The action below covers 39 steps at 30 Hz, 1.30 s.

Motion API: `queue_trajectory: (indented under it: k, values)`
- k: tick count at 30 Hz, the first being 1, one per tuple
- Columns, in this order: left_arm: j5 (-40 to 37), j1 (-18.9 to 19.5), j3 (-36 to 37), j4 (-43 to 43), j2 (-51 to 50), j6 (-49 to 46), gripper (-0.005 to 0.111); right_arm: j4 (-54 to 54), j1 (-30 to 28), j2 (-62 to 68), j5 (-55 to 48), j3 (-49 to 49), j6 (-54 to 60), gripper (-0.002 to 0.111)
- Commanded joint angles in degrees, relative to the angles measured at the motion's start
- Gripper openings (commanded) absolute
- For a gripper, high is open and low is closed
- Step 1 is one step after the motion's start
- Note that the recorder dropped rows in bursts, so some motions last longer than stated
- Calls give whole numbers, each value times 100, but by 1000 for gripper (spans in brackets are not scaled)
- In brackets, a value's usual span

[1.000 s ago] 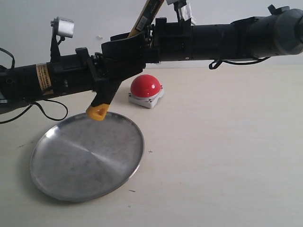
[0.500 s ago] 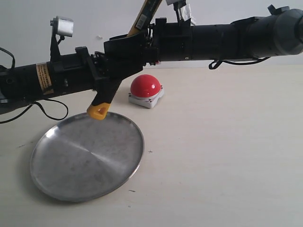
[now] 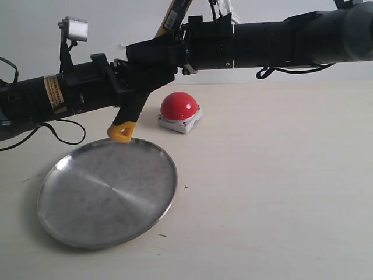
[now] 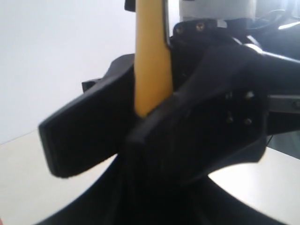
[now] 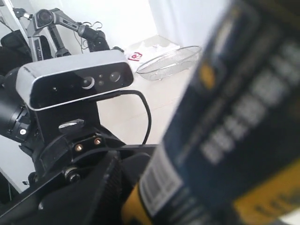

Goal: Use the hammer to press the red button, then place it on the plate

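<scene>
Your left pincer [image 3: 132, 97] and right pincer [image 3: 144, 60] both clamp the tilted hammer [image 3: 127, 119] near the plate [image 3: 105, 195]; its white lettering [image 5: 243, 117] and barcode sticker [image 5: 161, 185] are too blurred to read.

The hammer [image 3: 123, 133] has its head cut off at the exterior view's top edge, its lettering blurred.

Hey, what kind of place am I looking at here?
Probably a robotics lab bench. The pale table carries test props: a red button and a metal plate, with a hammer held above it. Another robot arm stands in the background.
</scene>
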State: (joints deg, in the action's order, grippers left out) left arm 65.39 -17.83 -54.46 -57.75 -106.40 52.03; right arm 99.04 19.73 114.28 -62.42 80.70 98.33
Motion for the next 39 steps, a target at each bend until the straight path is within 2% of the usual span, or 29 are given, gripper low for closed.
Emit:
queue_trajectory:
  k: [1,12,25,33,36,39]
  values:
    - [238,-75,-20,332,81,91,0,91,-43,-214,685,37,43,0]
    - [457,-441,-20,967,-634,-227,0,91,-43,-254,669,468,-406,0]
    - [457,-837,-244,1311,-711,-223,0,91,-43,-244,666,773,-406,0]
    - [457,-998,-314,1288,-711,-357,1,91,-43,-244,1491,786,-566,0]
    - [457,-998,-325,1288,-711,-383,12,-27,-43,-244,1846,786,-628,0]
    - [457,-998,-325,1230,-711,-383,39,-171,-43,-244,2005,786,-710,0]
